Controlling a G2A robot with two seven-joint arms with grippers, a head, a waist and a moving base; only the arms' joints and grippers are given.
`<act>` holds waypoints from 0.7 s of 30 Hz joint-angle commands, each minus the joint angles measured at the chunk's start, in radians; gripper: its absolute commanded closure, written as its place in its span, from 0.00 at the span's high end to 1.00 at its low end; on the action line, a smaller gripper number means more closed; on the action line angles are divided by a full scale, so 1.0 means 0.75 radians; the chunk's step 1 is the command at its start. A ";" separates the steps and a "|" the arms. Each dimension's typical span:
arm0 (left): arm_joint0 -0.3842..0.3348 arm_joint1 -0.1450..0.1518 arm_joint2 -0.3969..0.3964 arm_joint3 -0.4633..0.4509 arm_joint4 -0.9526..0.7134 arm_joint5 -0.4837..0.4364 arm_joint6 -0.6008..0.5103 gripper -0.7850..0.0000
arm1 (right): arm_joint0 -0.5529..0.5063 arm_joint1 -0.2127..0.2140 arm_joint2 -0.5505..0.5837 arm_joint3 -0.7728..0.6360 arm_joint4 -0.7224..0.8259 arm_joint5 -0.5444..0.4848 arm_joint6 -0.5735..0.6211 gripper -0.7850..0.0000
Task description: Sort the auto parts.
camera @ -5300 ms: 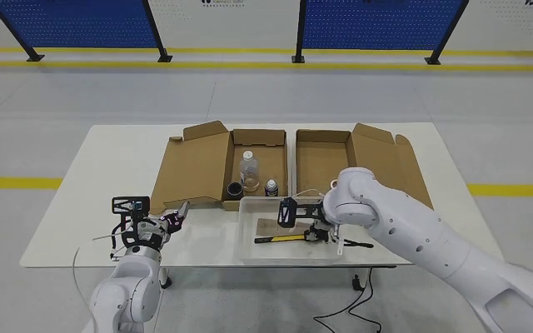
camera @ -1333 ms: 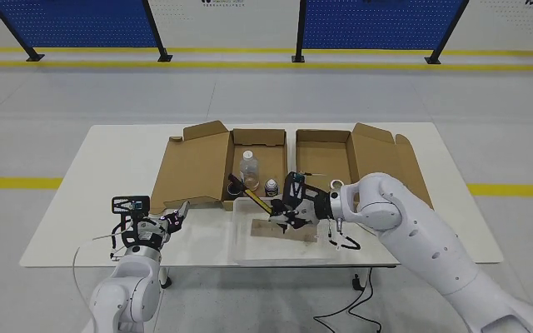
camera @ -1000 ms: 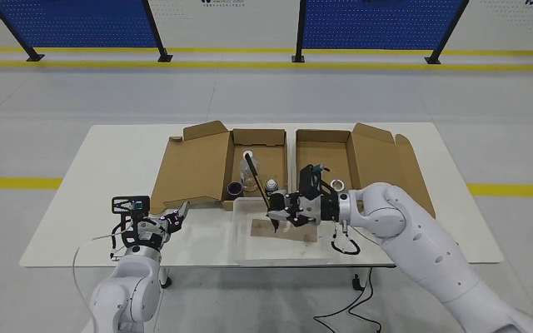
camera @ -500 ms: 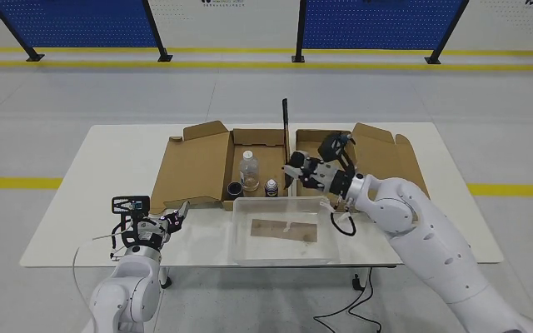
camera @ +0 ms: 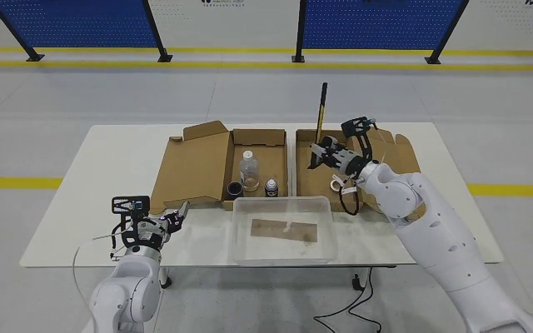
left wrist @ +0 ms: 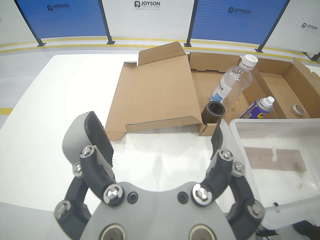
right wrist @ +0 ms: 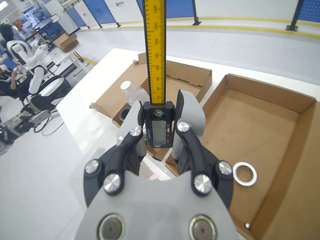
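The right wrist view shows the right jaws clamped on the black head of the digital caliper (right wrist: 155, 51). Its yellow scale stands upright over the right cardboard box (right wrist: 252, 126), where a metal ring (right wrist: 244, 173) lies. In the top view that grip can be seen too. The left jaws hang wide open, empty, above the surface (left wrist: 50, 101). The caliper has gone from the clear bin (camera: 250, 241) to the box, and the left arm has stayed put.
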 commanded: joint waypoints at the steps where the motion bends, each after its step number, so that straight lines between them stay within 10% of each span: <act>1: 0.000 0.000 0.000 0.000 0.000 0.000 0.000 1.00 | -0.004 -0.001 0.013 0.036 0.009 0.032 0.013 0.00; 21: 0.000 0.000 0.000 0.000 0.000 0.000 0.000 1.00 | 0.041 -0.063 -0.040 0.370 0.101 0.152 0.102 0.00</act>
